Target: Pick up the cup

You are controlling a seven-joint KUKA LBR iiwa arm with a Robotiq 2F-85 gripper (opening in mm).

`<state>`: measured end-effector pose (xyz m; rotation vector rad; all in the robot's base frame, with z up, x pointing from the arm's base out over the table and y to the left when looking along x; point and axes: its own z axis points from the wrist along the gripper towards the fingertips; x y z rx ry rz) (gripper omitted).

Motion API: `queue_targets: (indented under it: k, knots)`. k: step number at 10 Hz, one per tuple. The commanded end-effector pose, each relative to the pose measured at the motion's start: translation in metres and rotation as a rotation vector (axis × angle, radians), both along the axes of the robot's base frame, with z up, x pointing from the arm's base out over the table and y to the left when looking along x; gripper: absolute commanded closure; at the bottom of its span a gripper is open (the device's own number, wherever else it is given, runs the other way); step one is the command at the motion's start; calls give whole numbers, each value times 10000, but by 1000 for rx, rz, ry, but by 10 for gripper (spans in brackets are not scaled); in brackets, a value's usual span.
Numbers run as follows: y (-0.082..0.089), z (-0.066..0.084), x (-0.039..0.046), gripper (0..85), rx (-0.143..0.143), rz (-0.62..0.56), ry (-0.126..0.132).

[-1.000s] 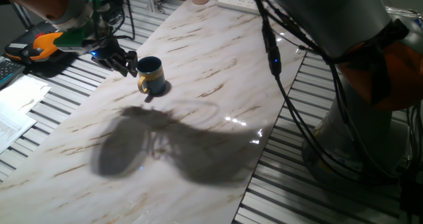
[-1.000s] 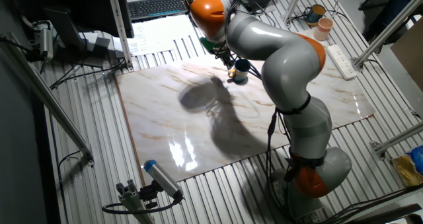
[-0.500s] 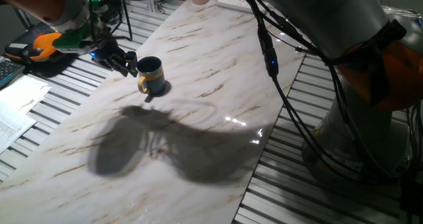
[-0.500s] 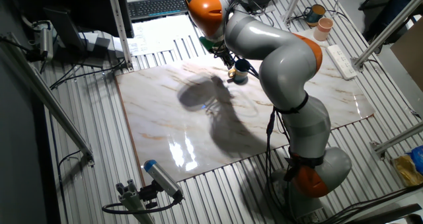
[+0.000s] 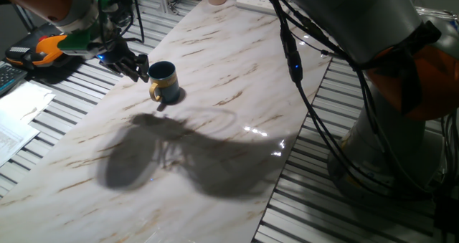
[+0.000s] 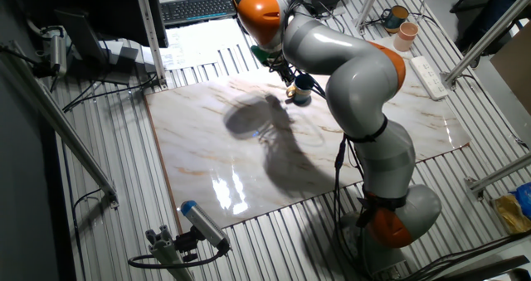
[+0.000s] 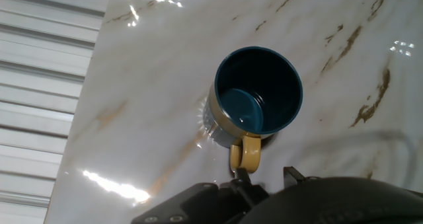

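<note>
nothing has moved since a moment ago. the cup [image 5: 164,82] stands upright on the table [image 5: 237,71] near its edge. the claw [image 5: 136,68] sits just beside it, open, holding nothing.

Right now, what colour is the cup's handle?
Yellow-gold, on the dark blue cup; the handle shows best in the hand view.

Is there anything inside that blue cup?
No, in the hand view the cup stands upright and open, and its teal inside bottom shows bare.
</note>
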<state>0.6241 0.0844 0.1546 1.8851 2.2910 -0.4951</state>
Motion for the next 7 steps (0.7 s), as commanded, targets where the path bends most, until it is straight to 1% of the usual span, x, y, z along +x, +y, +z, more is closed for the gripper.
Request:
queue_targets:
  k: [1, 2, 5, 7]
  knots:
    - [-6, -20, -3, 510, -2, 4, -1]
    - [-12, -45, 2, 510, -6, 5, -1]
    - [-43, -59, 19, 510, 3, 18, -9]
    - [-69, -102, 34, 510, 4, 25, -13]
